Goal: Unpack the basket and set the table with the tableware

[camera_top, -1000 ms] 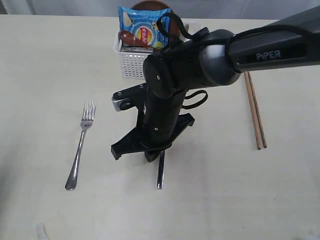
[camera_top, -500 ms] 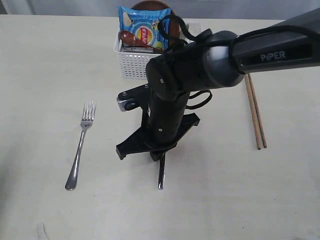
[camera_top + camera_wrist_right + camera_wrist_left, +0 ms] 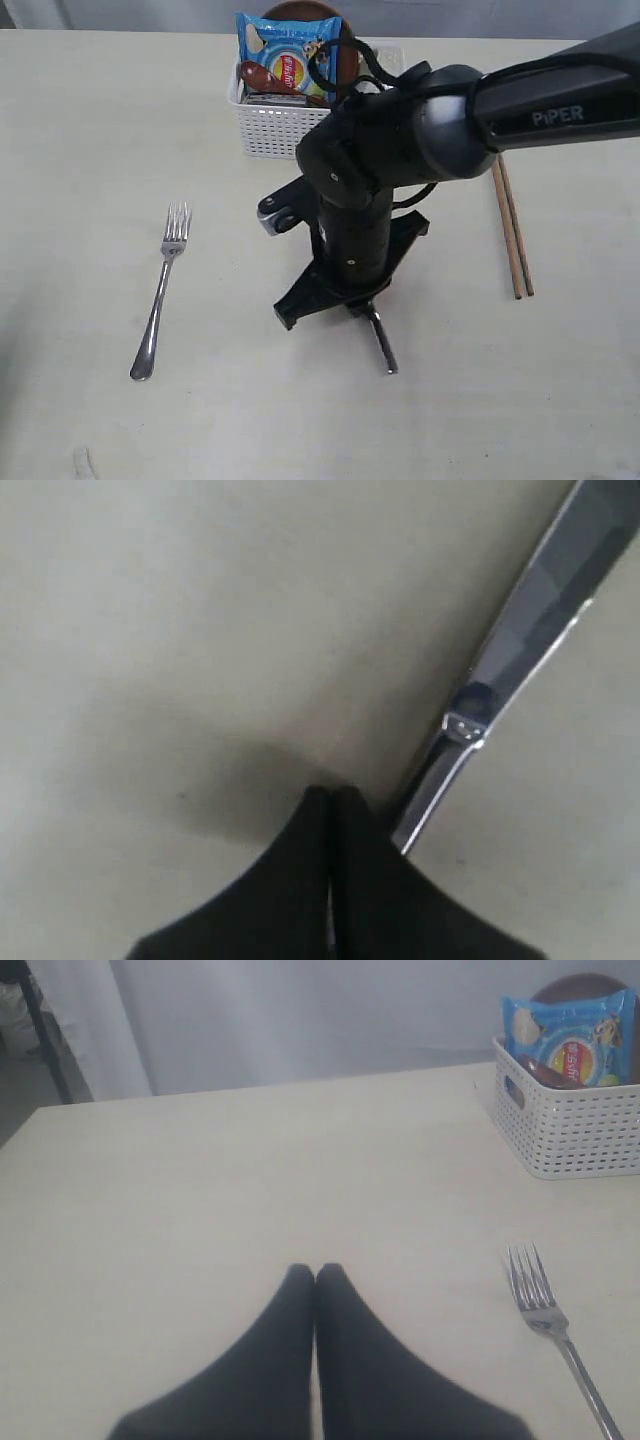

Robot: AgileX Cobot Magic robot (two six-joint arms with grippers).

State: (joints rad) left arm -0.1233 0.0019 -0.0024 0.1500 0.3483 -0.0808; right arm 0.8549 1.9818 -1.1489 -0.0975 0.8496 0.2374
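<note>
Right gripper (image 3: 330,798): jaws pressed shut, nothing clasped, held low over the table (image 3: 80,150). Steel knife (image 3: 505,660): laid flat just beside its tip; contact cannot be told. Fork (image 3: 160,300): laid well apart, toward the left arm's side. Chopsticks (image 3: 512,235): laid on the opposite side. Basket (image 3: 272,128): set beyond the gripper, snack packet (image 3: 287,52) seen inside. Left gripper (image 3: 316,1276): closed, empty, fork near it.

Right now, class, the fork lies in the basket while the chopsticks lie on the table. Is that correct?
Not quite. The fork lies on the table, outside the basket, as the exterior view shows; the chopsticks do lie on the table.
</note>
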